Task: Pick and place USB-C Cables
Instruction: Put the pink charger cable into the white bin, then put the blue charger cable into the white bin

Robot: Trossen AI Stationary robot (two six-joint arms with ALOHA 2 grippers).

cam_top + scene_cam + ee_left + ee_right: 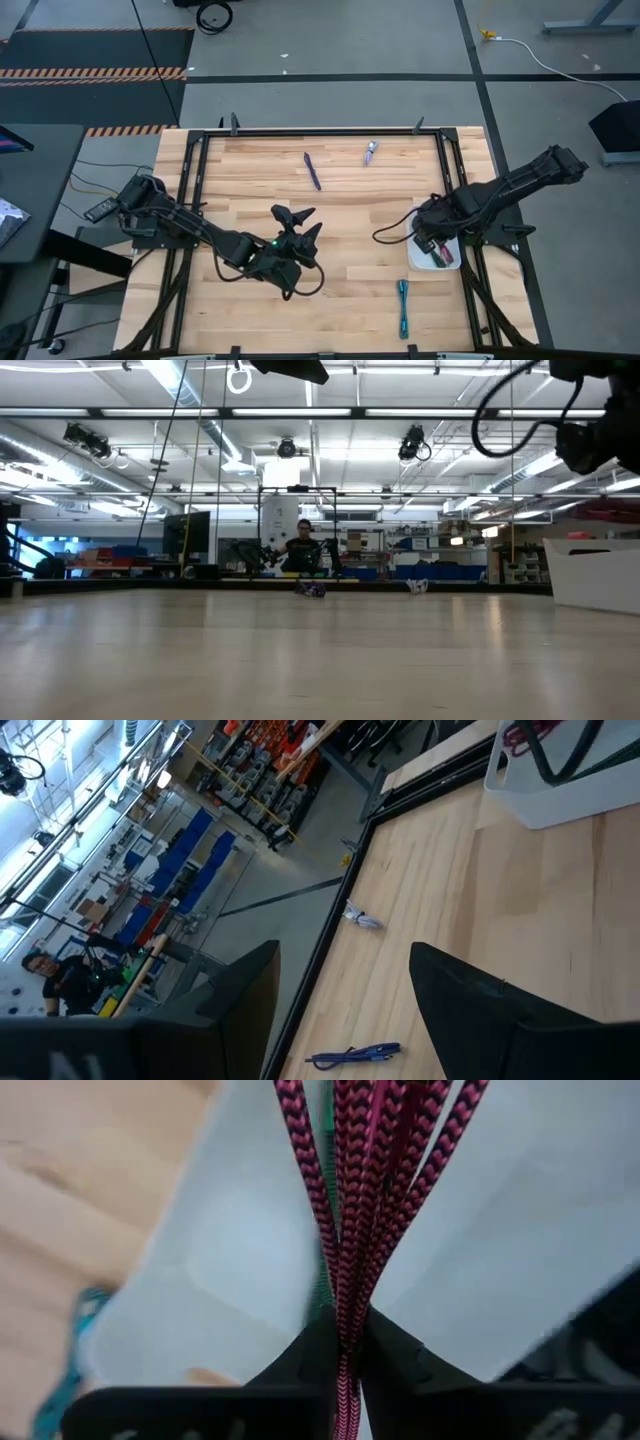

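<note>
Lying nearest to the front edge of the pale wooden table (pixel 340 215) is the thin teal braided cable bundle (pixel 403 307), stretched out alone on the boards. A little behind it, at the table's right side, the right gripper (pixel 345 1342) is hanging over the white rounded rectangular plastic tray (pixel 419 260). Its fingers are pressed together and are pinching the maroon red braided cable bundle (pixel 352 1200), whose strands are fanning out over the tray's white floor; in the same close view a green cable (pixel 323 1220) is showing behind the red strands, inside the tray.

Toward the middle of the table, the left gripper (pixel 300 228) is hovering over bare wood with its fingers spread apart and nothing between them.

Farther back, the dark purple cable bundle (pixel 313 170) is lying on the boards, well apart from both arms, and near the far edge the small silvery lilac cable bundle (pixel 370 152) is resting beside the black frame rail (pixel 320 132). Beyond the table, a person (pixel 302 547) is sitting far off in the room.
</note>
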